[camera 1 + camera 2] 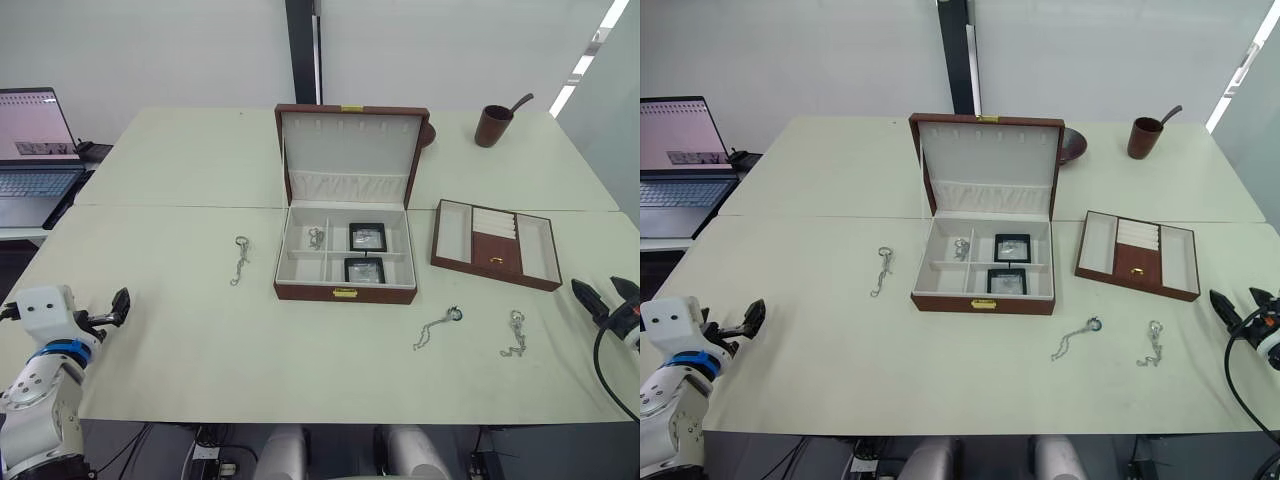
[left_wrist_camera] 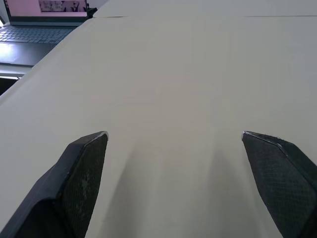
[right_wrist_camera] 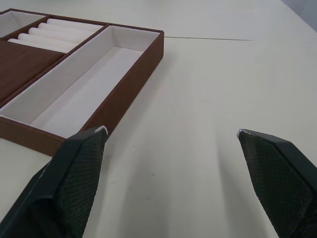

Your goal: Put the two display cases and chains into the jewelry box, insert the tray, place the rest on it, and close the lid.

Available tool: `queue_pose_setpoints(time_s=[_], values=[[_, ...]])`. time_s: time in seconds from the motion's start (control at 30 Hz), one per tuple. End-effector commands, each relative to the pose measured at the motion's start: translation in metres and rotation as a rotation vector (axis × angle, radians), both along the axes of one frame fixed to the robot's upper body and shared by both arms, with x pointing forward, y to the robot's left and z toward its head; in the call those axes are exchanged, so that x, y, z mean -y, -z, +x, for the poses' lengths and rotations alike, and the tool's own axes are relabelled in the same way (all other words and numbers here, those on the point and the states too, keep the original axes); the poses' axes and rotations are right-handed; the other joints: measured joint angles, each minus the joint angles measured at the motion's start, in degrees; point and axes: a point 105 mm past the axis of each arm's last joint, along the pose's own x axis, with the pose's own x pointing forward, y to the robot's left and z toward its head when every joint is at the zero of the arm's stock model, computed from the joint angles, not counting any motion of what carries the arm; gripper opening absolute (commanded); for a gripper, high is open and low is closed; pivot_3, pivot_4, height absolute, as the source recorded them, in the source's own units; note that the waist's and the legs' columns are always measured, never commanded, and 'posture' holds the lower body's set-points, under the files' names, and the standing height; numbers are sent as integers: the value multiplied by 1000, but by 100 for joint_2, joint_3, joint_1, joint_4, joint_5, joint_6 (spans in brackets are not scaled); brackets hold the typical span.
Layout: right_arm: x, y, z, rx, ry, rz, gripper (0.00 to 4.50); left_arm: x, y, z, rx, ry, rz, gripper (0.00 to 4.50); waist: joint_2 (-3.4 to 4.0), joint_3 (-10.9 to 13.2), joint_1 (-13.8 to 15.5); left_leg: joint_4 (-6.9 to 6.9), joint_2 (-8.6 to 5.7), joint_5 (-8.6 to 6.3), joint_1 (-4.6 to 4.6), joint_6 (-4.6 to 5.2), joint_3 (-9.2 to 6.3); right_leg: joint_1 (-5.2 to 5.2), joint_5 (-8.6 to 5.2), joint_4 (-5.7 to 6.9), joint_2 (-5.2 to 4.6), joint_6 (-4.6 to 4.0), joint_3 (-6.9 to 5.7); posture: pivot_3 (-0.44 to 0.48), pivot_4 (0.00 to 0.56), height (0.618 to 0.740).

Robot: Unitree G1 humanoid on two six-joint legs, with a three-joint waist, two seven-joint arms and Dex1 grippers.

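Left eye view: open brown leatherette jewelry box with cream lining [image 1: 345,255] mid-table, two black-framed clear display cases [image 1: 366,237] and one fine silver chain [image 1: 316,238] already inside; three more loose silver chains [image 1: 240,259] lying on table, light, limp, likely slippery, best pinched at a bunched end; brown cream-lined insert tray [image 1: 495,243] just right of box, rigid, best gripped by a side wall. Left wrist view: left gripper [image 2: 173,148] spread wide, empty, over bare table. Right wrist view: right gripper [image 3: 171,144] spread wide, empty, near tray's corner.
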Motion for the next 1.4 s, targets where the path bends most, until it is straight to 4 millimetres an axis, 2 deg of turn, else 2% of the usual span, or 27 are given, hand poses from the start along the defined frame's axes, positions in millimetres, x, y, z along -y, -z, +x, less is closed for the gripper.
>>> queue_pose_setpoints(time_s=[0.03, 0.1, 0.3, 0.4, 0.53, 0.67, 0.77, 0.87, 1.0, 1.23, 1.4], values=[[-2, -28, 3, 77, -49, -20, 4500, 3, -19, 5, 52, 29, 34, 4476, 0, 0, 0, 0, 0, 0, 0, 0, 0, 0, 0, 0, 0, 0, 0, 0, 150, 740], [-11, -34, 5, 87, -102, -22, 4500, 5, -22, 7, 59, 43, 34, 4476, 1, 0, -2, 0, 1, 0, 0, 0, -1, -1, 0, 0, 0, 0, -1, 0, 150, 740], [-61, -66, 11, 109, -377, -41, 4500, 29, -40, 19, 116, 202, 45, 4476, 2, -1, 2, 0, 2, 0, 0, 0, -4, 0, 0, 2, 1, 0, -3, 0, 150, 740], [-98, -85, 6, 107, -561, -47, 4500, 45, -47, 26, 144, 283, 37, 4476, 2, -1, 10, 0, 4, 0, -3, -1, -8, 0, 0, 2, -2, 0, -5, 0, 150, 740], [-140, -100, -4, 85, -763, -85, 4500, 64, -53, 40, 166, 347, 4, 4476, 2, -1, 15, 1, 5, 0, -4, 0, -14, 1, 0, 2, -1, 0, -11, 0, 150, 740], [-168, -112, -13, 81, -899, -109, 4500, 91, -52, 53, 177, 401, -28, 4476, 1, -1, 18, 3, 3, 0, -6, 0, -13, 2, 1, 1, -3, 2, -10, 0, 150, 740], [-177, -115, -17, 73, -950, -121, 4500, 104, -50, 57, 177, 411, -51, 4476, -1, 0, 25, 2, 3, 0, -9, 0, -14, 0, 1, -1, -6, 2, -11, 0, 150, 740], [-188, -121, -21, 82, -1000, -136, 4500, 132, -43, 65, 178, 422, -94, 4476, -1, 0, 31, 3, 2, 0, -8, 0, -15, 1, 1, 0, -6, 2, -11, 0, 150, 740], [-190, -122, -19, 85, -998, -136, 4500, 160, -34, 73, 158, 401, -103, 4476, -5, 1, 35, 8, -5, 0, -9, 0, -14, 2, 4, 0, -5, 8, -11, 0, 150, 740], [-193, -119, -17, 79, -997, -134, 4500, 177, -27, 86, 114, 322, -85, 4476, -5, 2, 37, 7, -12, 1, -9, -1, -16, 0, 5, 0, 7, 8, -13, 0, 150, 740], [-193, -120, -17, 80, -998, -136, 4500, 188, -22, 91, 64, 333, -52, 4476, -6, 2, 37, 8, -16, 0, -10, -1, -14, 1, 5, -1, 4, 8, -11, 0, 150, 740]])
